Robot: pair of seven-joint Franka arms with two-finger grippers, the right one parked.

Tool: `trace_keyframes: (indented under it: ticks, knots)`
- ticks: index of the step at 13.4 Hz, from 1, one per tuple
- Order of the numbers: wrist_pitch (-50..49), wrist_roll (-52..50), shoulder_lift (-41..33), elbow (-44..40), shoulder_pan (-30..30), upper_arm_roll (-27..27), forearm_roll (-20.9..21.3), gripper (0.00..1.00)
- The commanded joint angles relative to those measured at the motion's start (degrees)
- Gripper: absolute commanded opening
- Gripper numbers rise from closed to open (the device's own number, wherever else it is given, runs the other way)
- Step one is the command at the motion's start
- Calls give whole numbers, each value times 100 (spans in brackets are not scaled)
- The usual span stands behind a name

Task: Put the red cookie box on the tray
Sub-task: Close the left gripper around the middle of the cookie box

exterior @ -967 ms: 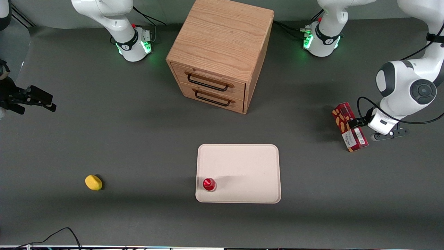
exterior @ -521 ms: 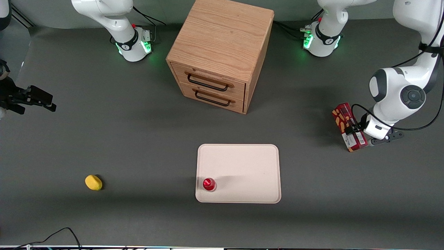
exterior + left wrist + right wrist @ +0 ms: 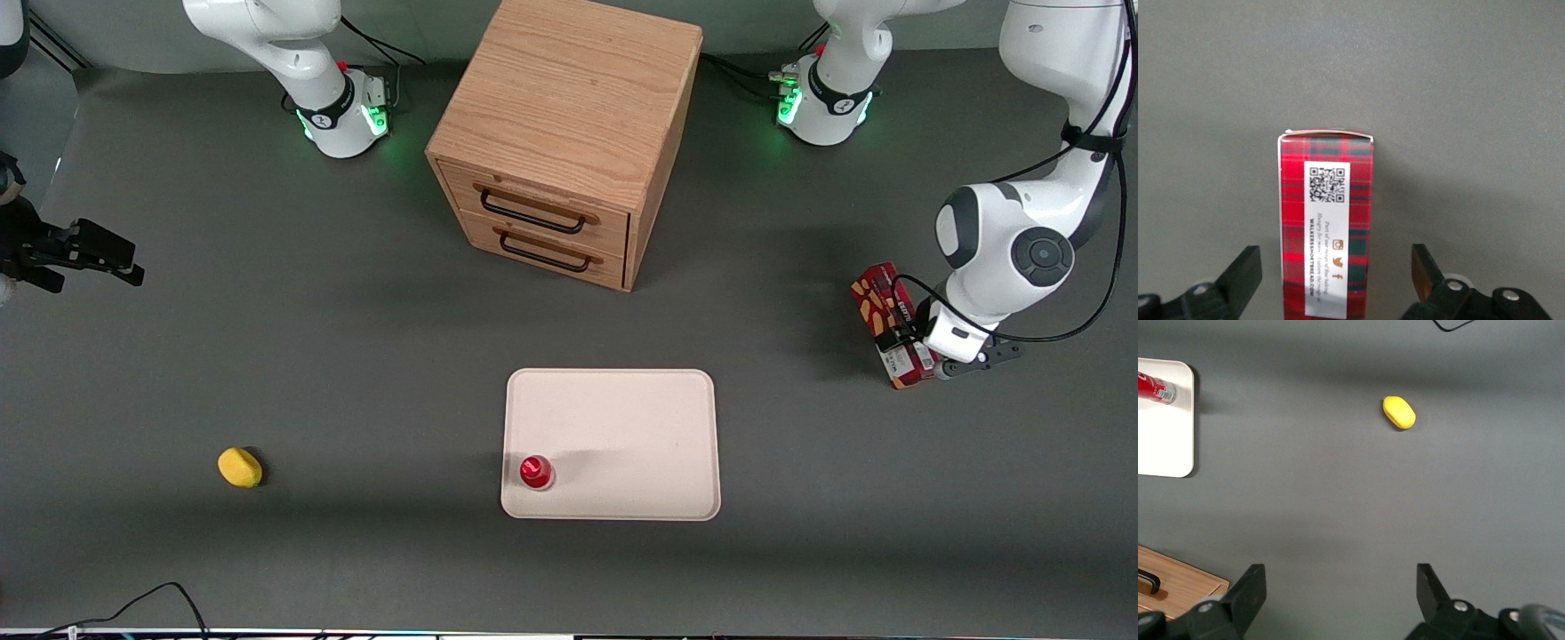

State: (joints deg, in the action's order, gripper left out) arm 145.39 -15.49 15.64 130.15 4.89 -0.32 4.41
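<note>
Straddling the red cookie box (image 3: 1326, 233) with my gripper (image 3: 1331, 277), I had the fingers spread wide, one on each long side and neither touching it, holding nothing. The box lay on the table at my working arm's end, well apart from the tray (image 3: 622, 418). This looked like the pre-grasp step; next I needed to lower and close squarely.

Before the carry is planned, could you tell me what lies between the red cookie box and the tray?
Only bare table: the front view shows nothing between red cookie box, straddled by the open hand, and tray.
</note>
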Motion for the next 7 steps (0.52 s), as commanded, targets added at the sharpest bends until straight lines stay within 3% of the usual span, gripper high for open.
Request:
trace_keyframes:
  ticks: [1,2,5,7]
  knots:
    - [147,-103,-18,55,-58,15,7,99]
    - [191,-103,-9,98,-59,6,7,90]
    - [218,-103,-9,107,-129,6,7,32]
    - [209,-86,-18,107,-164,15,16,9]
